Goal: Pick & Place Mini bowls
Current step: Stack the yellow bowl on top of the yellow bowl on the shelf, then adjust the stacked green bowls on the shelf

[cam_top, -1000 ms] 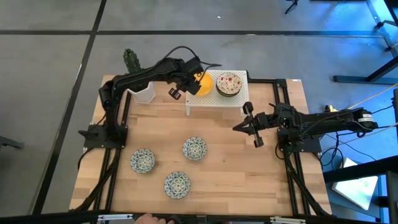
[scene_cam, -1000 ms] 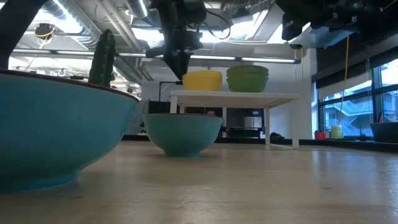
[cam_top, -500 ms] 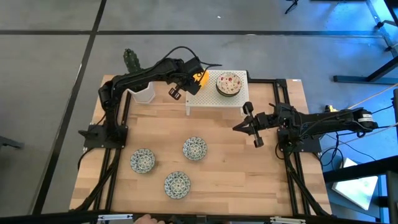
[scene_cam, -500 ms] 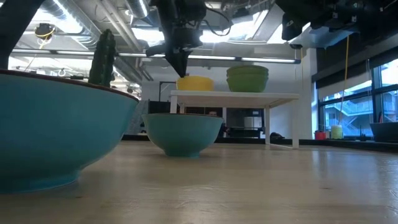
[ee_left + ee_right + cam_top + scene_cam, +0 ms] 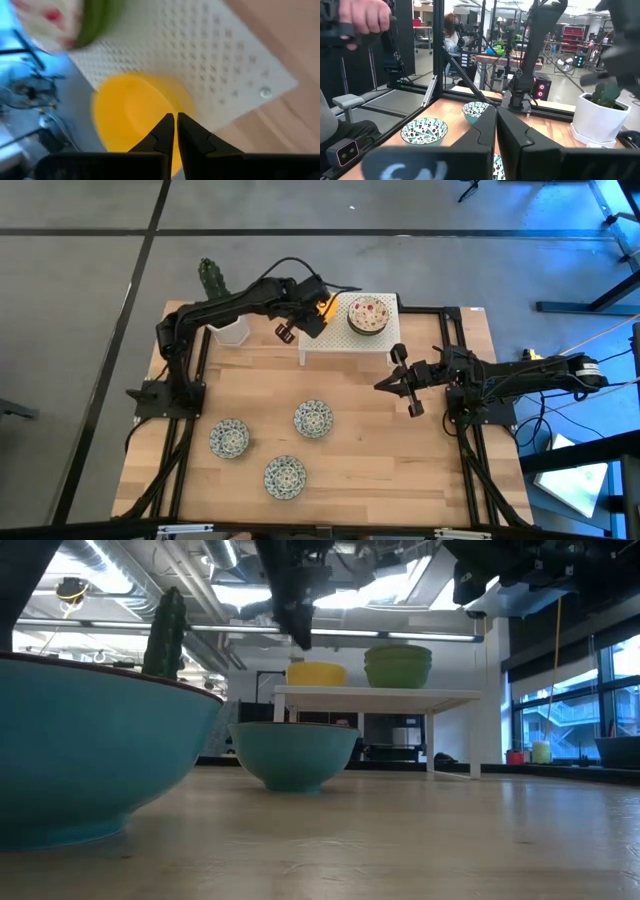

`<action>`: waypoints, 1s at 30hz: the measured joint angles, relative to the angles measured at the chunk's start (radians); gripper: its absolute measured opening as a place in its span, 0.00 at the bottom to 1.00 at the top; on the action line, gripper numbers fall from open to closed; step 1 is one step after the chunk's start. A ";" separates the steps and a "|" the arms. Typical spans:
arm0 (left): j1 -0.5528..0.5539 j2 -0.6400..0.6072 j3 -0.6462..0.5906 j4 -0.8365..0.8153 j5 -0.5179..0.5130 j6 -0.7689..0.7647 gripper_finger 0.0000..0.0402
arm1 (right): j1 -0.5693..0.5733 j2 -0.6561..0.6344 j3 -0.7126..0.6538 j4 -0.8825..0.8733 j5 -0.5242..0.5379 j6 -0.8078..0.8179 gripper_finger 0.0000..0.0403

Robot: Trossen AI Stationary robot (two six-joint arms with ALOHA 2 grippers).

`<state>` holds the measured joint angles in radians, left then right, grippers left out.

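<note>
Yellow bowl (image 5: 132,115): on white shelf (image 5: 345,338), beside flowered bowl (image 5: 367,314) | left hand (image 5: 175,131): closed, nothing held, over bowl | right hand (image 5: 392,378): closed, waiting | handling: judged light, stiff, slippery, breakable; rim to be pinched

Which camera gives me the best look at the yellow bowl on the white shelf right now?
The left wrist view: the yellow bowl shows large there. The high view shows only a sliver beside the left gripper; the low view shows its side; the right wrist view misses it.
</note>
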<state>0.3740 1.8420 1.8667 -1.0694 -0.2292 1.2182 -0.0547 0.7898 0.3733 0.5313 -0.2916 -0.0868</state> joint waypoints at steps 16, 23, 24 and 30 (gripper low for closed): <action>-0.070 -0.377 0.025 -0.173 0.260 -0.500 0.00 | 0.001 0.000 0.000 -0.042 -0.016 0.009 0.04; -0.113 -0.794 -0.432 0.220 0.439 -0.701 0.00 | 0.001 0.000 0.000 -0.044 -0.016 0.000 0.04; -0.123 -0.859 -0.527 0.310 0.437 -0.745 0.00 | 0.001 0.000 0.000 -0.043 -0.016 0.000 0.04; -0.213 -1.160 -1.034 0.824 0.406 -0.956 0.01 | 0.001 0.000 0.000 -0.043 -0.016 0.000 0.04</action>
<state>0.1609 0.6824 0.8327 -0.2449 0.1769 0.2622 -0.0540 0.7898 0.3737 0.4881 -0.3073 -0.0868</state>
